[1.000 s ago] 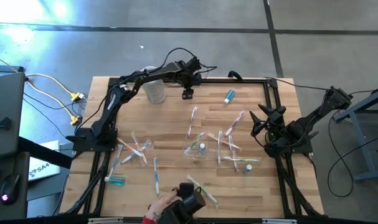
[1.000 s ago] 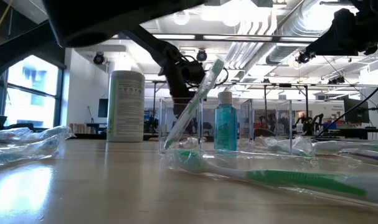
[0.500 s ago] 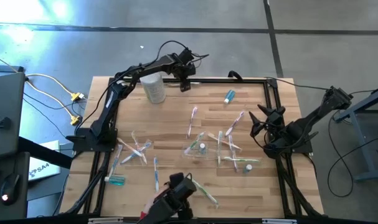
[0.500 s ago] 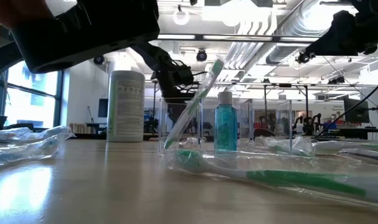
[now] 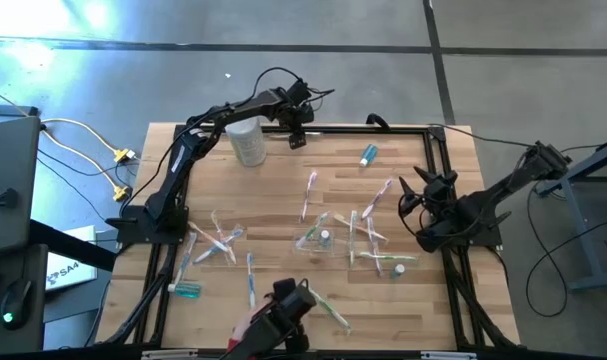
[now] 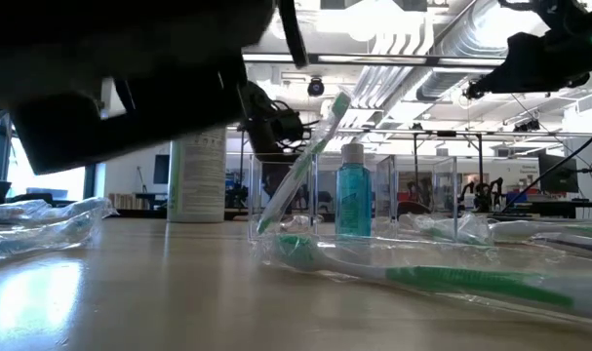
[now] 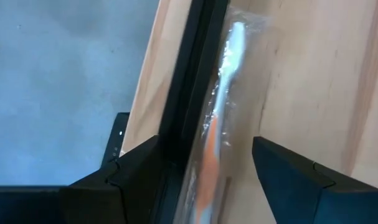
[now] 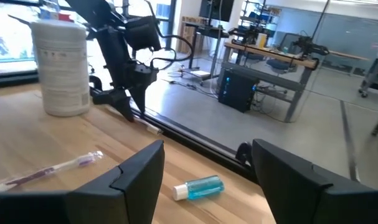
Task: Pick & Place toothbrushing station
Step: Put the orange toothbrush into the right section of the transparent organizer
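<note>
My left gripper (image 7: 207, 143) hangs open at the table's far edge (image 5: 296, 139), pointing steeply down. Its fingers stand on either side of a wrapped toothbrush (image 7: 229, 56) that lies along the black frame rail (image 7: 189, 74); I see no touch. The right wrist view shows this gripper (image 8: 131, 109) beside the rail too. My right gripper (image 8: 207, 146) waits open with nothing in it at the right side (image 5: 415, 197). A clear cup (image 6: 276, 200) mid-table holds a leaning green toothbrush (image 6: 310, 146). Several wrapped toothbrushes (image 5: 310, 195) lie scattered on the wood. A teal toothpaste tube (image 5: 368, 154) lies at the far right.
A tall white cylinder (image 5: 247, 140) stands just left of my left gripper. A teal bottle (image 6: 353, 200) stands by the cup. At the near edge a person's hand holds a dark device (image 5: 283, 318), which blocks the low view's upper left (image 6: 120, 88). Another teal tube (image 5: 186, 290) lies near left.
My left gripper has gone toward the table's far edge and a little left, sinking slightly and rolling about its own axis, still open. At the near edge the person's dark device has shifted left and now fills more of the low view.
</note>
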You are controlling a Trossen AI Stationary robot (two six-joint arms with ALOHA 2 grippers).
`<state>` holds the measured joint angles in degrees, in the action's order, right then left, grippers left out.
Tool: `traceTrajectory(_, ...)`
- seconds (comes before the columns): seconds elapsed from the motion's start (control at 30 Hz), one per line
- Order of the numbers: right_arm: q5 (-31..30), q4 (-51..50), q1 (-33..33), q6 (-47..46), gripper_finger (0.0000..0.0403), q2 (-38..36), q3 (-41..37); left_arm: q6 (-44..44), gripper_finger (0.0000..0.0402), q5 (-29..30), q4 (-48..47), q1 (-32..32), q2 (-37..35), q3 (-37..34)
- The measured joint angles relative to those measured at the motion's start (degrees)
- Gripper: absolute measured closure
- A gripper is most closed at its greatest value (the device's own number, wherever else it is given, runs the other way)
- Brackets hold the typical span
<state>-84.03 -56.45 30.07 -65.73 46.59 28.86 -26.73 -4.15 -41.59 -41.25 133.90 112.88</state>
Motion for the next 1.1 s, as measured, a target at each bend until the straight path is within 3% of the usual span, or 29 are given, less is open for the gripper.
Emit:
traceTrajectory(0.43,0.5,0.1,-3.6,-0.2,0.0167,3.1,0.0,-0.4,0.0158,-1.7,-1.7,0.3,0.7,0.1)
traceTrajectory(1.1,0.6,0.1,-3.6,-0.4,0.0167,3.5,0.0,-1.5,0.0158,-3.1,-4.3,2.4,1.0,0.0)
